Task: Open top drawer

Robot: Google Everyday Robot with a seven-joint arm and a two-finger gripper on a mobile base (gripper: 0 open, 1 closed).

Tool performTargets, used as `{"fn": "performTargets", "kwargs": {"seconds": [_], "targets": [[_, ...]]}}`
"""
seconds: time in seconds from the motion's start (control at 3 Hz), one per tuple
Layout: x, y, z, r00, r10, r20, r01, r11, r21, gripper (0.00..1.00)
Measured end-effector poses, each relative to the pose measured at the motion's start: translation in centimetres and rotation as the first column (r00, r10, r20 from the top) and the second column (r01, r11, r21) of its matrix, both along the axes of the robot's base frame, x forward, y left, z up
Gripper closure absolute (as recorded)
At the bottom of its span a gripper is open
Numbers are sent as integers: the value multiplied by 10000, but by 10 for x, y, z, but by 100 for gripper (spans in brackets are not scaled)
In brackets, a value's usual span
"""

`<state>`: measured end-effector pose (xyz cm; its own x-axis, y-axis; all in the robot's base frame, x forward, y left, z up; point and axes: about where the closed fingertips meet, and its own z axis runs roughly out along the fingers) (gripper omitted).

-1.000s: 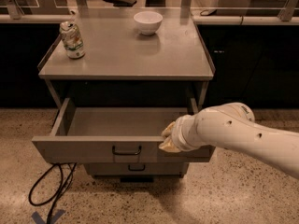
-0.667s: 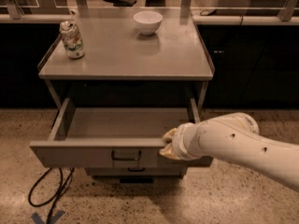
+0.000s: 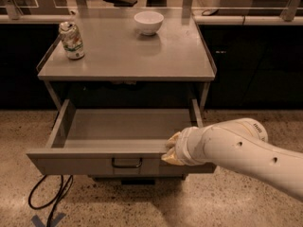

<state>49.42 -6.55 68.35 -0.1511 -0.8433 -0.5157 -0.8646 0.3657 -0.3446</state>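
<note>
The top drawer [image 3: 85, 163] is a wide grey metal tray pulled far out from under the grey cabinet top [image 3: 128, 56]. Its inside shows bare, and a small dark pull handle [image 3: 127, 163] sits at the centre of its front. My gripper [image 3: 170, 149] is at the right part of the drawer's front edge, at the end of the white arm [image 3: 246, 152] that comes in from the right. The fingers show beyond the wrist. A lower drawer shows as a dark strip below the front.
A crumpled drink can [image 3: 72, 40] stands at the cabinet top's left side. A white bowl [image 3: 148, 22] stands at the rear centre. A black cable [image 3: 47, 195] loops on the speckled floor at the front left. Dark counters run behind.
The drawer has slid further out toward the camera, and my gripper and arm have moved back with its front edge.
</note>
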Motion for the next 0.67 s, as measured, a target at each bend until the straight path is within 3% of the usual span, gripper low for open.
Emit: {"fn": "performTargets", "kwargs": {"seconds": [0.33,0.67], "targets": [[-2,0,0,10000,-17,2,17,10000,-2,100],[-29,-7,-11,9996,-267,34,267,9996,-34,100]]}}
